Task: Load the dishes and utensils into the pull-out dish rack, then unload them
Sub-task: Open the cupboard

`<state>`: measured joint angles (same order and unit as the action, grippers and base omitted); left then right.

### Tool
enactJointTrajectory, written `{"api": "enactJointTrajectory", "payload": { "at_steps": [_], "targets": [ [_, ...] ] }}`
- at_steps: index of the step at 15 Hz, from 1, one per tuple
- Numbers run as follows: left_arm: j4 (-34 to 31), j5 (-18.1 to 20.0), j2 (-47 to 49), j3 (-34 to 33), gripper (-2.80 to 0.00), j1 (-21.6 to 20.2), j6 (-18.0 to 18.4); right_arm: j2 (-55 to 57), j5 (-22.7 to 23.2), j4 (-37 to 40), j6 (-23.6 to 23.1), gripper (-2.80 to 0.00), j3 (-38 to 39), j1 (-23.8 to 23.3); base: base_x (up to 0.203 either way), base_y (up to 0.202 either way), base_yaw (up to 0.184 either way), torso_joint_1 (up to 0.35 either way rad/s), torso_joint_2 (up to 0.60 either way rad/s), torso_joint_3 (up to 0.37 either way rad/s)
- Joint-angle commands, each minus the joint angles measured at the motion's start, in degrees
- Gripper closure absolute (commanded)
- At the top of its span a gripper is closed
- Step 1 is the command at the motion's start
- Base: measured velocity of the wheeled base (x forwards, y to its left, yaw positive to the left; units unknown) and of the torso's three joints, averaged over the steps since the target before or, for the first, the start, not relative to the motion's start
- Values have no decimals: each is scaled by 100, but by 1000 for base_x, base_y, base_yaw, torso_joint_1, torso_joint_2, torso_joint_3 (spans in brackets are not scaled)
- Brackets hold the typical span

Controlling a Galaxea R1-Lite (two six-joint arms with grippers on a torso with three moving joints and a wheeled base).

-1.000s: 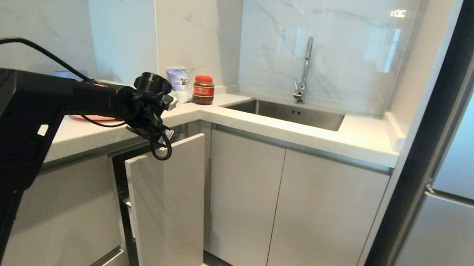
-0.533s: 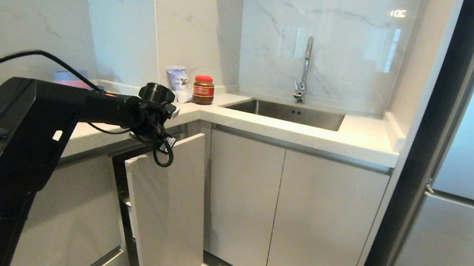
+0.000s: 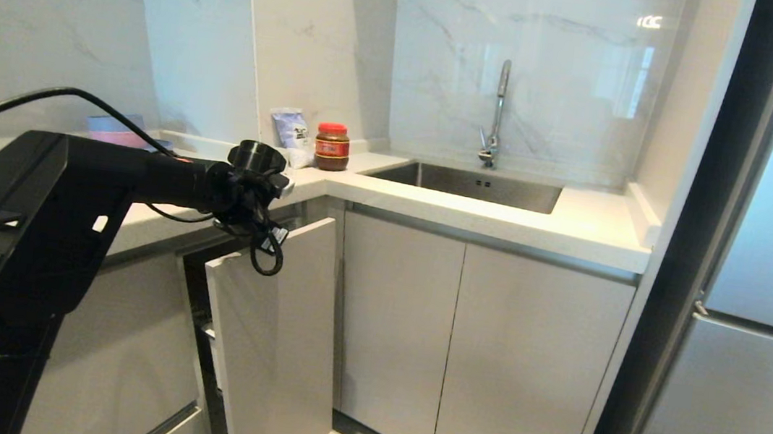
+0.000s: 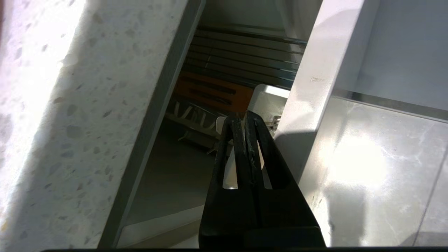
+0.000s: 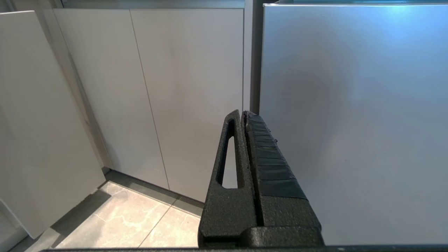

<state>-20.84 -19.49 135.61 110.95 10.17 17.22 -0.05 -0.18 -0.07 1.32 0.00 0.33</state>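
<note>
So compared with a second back, the left arm has swung over: its elbow block sits further toward 3 o'clock and lower, uncovering the black slab on the counter at 9 o'clock, while the wrist has dipped a bit toward the rack (image 3: 275,335) panel's top edge. Nothing else shifted.

Left gripper (image 4: 245,117) is pinched fully closed with nothing in it, tips hanging over the gap between the counter (image 4: 52,115) edge and the pulled-out panel (image 4: 308,91). Down in that gap you can see chrome wires, the orange-brown slotted strip (image 4: 213,92) and a white caddy (image 4: 269,101) corner at 12 o'clock of the tips. No dishes or utensils visible in there from this angle.

Right gripper (image 5: 243,115) is closed too, empty, parked low facing the cabinet doors (image 5: 189,87) and the fridge (image 5: 350,105).

Around: sink (image 3: 467,182) with tap (image 3: 496,113) at 12 o'clock, a red-lidded jar (image 3: 331,146) and a bag (image 3: 291,130) in the counter corner. Something pink (image 3: 112,135) peeks out behind the arm at 10 o'clock; can't tell what it is.
</note>
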Motion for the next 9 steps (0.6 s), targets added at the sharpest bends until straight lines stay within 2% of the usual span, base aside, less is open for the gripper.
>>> {"api": "enactJointTrajectory", "payload": {
  "at_steps": [1, 9],
  "targets": [
    [-49, 137, -33, -3, 0, 3, 9, 5, 1, -1, 0, 0, 8, 2, 0, 0, 0, 0, 0, 0],
    [-487, 766, -337, -20, 0, 134, -58, 5, 1, -1, 0, 0, 9, 2, 0, 0, 0, 0, 0, 0]
  ]
}}
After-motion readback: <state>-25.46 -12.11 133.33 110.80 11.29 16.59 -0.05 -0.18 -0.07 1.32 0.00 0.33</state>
